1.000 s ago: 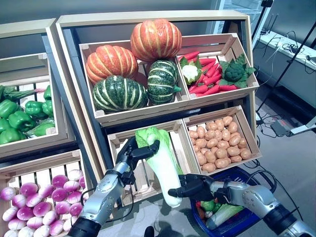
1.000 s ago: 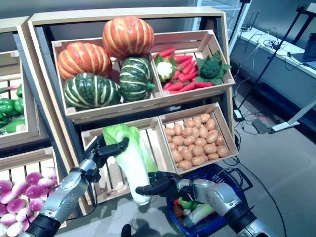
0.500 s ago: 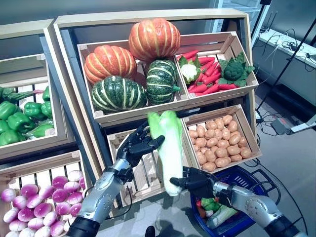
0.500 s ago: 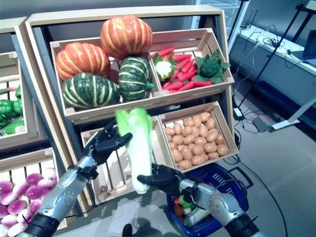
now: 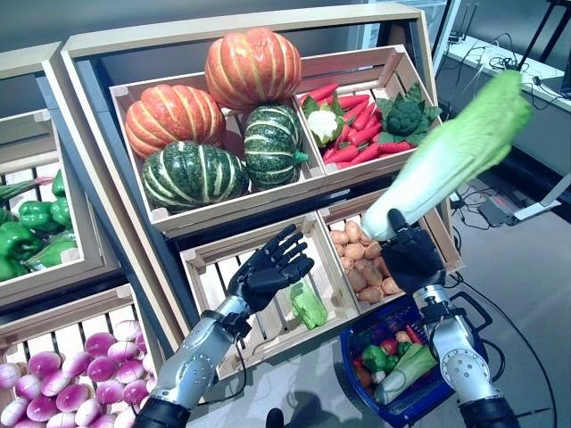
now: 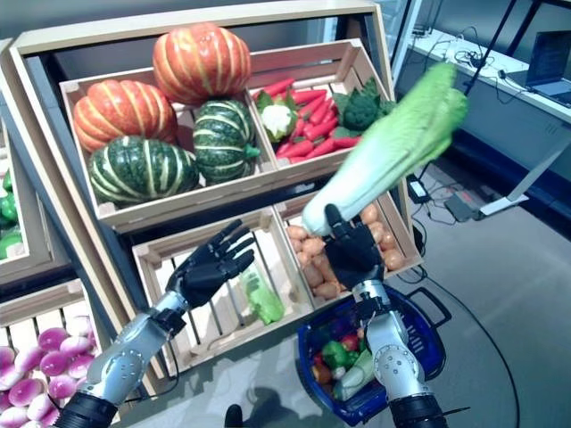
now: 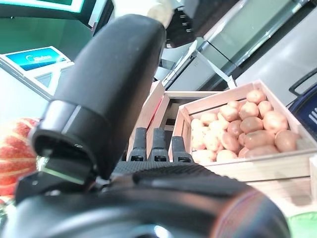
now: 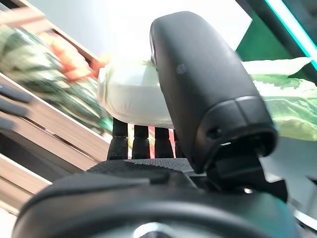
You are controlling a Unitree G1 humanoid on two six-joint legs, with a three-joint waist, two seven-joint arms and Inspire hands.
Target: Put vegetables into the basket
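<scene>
A tiered wooden produce stand (image 5: 268,22) fills the background: pumpkins (image 5: 254,67) in an upper crate, potatoes (image 5: 357,259) in a lower one. The blue basket (image 5: 352,370) sits on the floor below the potato crate, already part-filled.

The napa cabbage (image 5: 446,160) is held aloft by the right hand (image 5: 409,257), gripped at its white stem end with fingers and thumb curled round it. The leafy top is tilted up and away to the right, above the basket.

The left hand (image 5: 268,272) is spread open and holds nothing, in front of the slatted crate (image 5: 259,294).

Handling is judged as follows: long and top-heavy, so torque on the wrist is likely. The stem is firm and the better hold; the leaves are soft and probably crushable. The surface looks smooth, possibly slippery, though blur limits certainty.
</scene>
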